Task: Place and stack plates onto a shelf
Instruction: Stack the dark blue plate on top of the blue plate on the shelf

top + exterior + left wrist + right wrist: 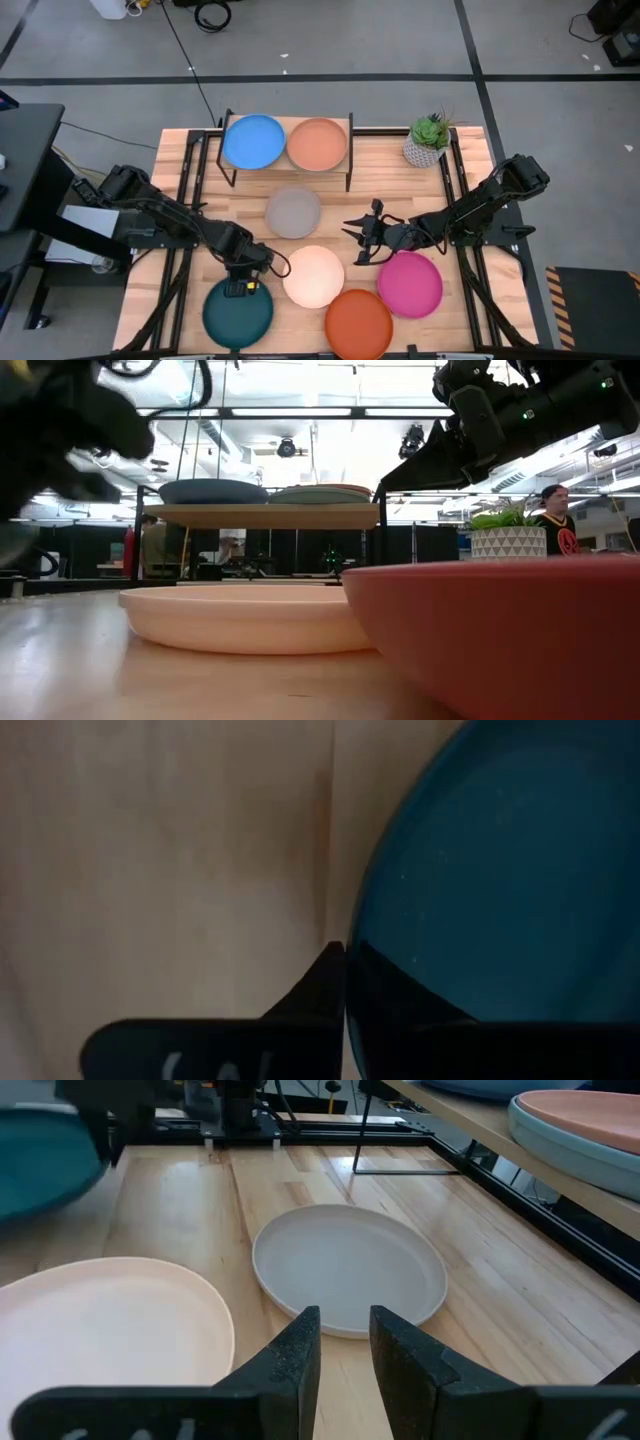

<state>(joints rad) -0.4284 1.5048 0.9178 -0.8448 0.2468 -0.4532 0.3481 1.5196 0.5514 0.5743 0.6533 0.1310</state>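
Note:
The shelf [287, 165] stands at the table's far side. On its top are the blue plate [253, 141] and the peach plate [317, 144], which seems to lie on a light blue one [560, 1152]. The grey [293, 212], cream-white [313, 275], magenta [410, 284] and orange [358, 323] plates rest flat on the table. My left gripper [243, 283] is shut on the dark teal plate [238, 315] at the near left. My right gripper [362, 238] hangs open between the grey and magenta plates, its fingers [300, 1345] pointing at the grey plate [348, 1265]. My left gripper pinches the dark teal plate's far rim [352, 982] between its two fingers, one [318, 982] outside the rim and the other [400, 998] over the plate's inner face. It comes from above, pointing down. In the right wrist view the plate [40, 1160] looks raised off the table.
A potted plant [430, 140] stands at the far right corner beside the shelf. Black frame rails [452, 175] run along the table's sides. Bare wood shows left of the grey plate [215, 205]. A person [555, 520] is in the room behind.

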